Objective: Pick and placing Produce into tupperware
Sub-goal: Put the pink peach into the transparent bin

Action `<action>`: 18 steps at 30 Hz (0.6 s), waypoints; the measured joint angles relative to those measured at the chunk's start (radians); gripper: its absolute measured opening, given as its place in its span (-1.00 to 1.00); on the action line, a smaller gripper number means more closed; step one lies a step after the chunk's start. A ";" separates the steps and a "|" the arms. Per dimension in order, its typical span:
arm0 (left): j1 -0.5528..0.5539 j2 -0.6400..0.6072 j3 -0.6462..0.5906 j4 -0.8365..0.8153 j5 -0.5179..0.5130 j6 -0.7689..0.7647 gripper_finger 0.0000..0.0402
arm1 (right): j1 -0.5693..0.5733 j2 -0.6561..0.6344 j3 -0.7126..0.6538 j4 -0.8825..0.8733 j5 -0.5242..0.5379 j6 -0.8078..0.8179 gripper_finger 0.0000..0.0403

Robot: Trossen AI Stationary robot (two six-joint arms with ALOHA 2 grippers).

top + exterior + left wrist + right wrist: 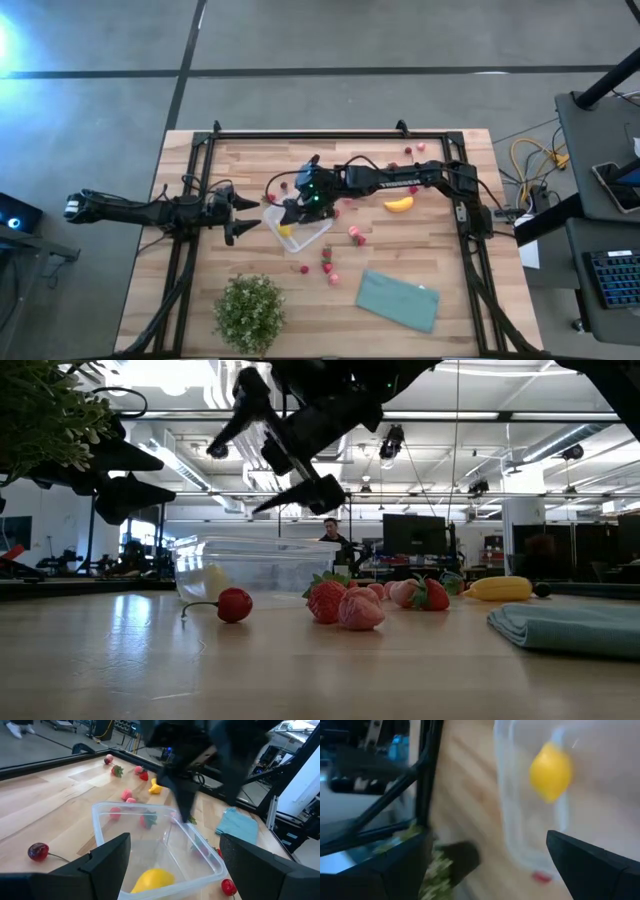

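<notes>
Overhead, the right gripper (292, 212) hangs with its jaws spread wide and empty above the tupperware (300, 228), which sits near the middle of the bench (440, 250). Directly under those open jaws, inside the clear container, lies a small yellow round fruit (550, 771). The left gripper (240, 215) waits just beside the container, its jaws likewise parted and holding nothing, with the tub straight ahead of them.

Beyond the right jaws, the banana (399, 204) rests on the bench beside that arm, well apart from the tub. Several strawberries (345, 603) lie scattered on the wood near the container, and a cherry-like red fruit (234, 604) with a stem sits outside its wall. A teal cloth (398, 299) and a potted plant (250, 310) stand farther off, clear of both jaws.
</notes>
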 joint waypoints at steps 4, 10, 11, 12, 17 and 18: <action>0.000 -0.001 0.000 0.000 0.000 0.000 0.46 | 0.001 0.000 0.000 0.015 -0.026 0.192 0.90; 0.000 -0.001 0.000 0.000 0.000 0.000 0.46 | 0.001 0.000 0.000 0.016 -0.027 0.229 0.90; 0.000 -0.001 0.000 0.000 0.000 0.000 0.46 | 0.003 0.000 0.000 0.016 -0.024 0.191 0.90; 0.000 -0.001 0.000 0.000 0.000 0.000 0.46 | 0.006 0.000 0.000 0.016 -0.011 0.152 0.90; 0.000 -0.001 0.000 0.000 0.000 0.000 0.46 | 0.017 0.000 -0.001 0.063 0.046 -0.097 0.90; 0.000 -0.001 0.000 0.000 0.000 0.000 0.46 | 0.017 0.000 -0.001 0.079 0.049 -0.125 0.90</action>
